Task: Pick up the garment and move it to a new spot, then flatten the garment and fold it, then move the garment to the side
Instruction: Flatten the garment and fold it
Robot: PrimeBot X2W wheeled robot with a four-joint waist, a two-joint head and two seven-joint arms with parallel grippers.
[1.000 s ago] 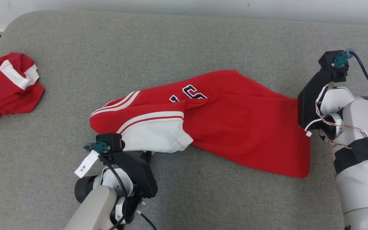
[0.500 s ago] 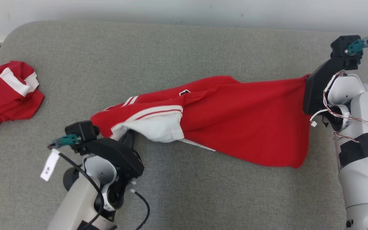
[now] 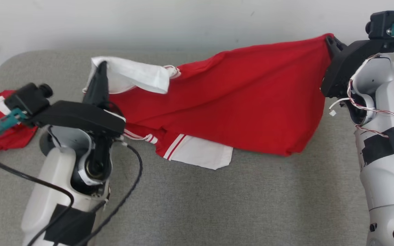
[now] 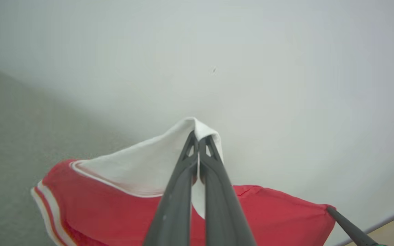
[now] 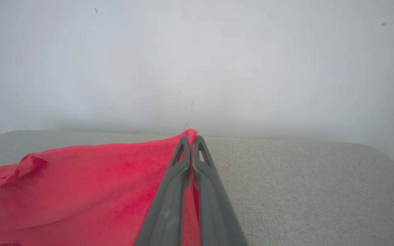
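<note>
Red-and-white jersey garment (image 3: 245, 99) hangs stretched between two grippers over the grey fabric-covered table (image 3: 251, 205).
Head view: left gripper (image 3: 101, 65) pinches its white sleeve (image 3: 132, 75), right gripper (image 3: 328, 38) its red corner (image 3: 320, 39); the lower edge sags to the table. Left wrist view: fingers (image 4: 180, 191) pressed together on white cloth. Right wrist view: fingers (image 5: 169, 205) clamped on red cloth.

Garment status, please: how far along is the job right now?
Done: pickup. The left end effector is shut on the garment by its white sleeve, the right end effector on a red corner. In hand: carrying it, stretched between them, lower edge down by the grey surface. Left: laying flat, folding, moving aside.
</note>
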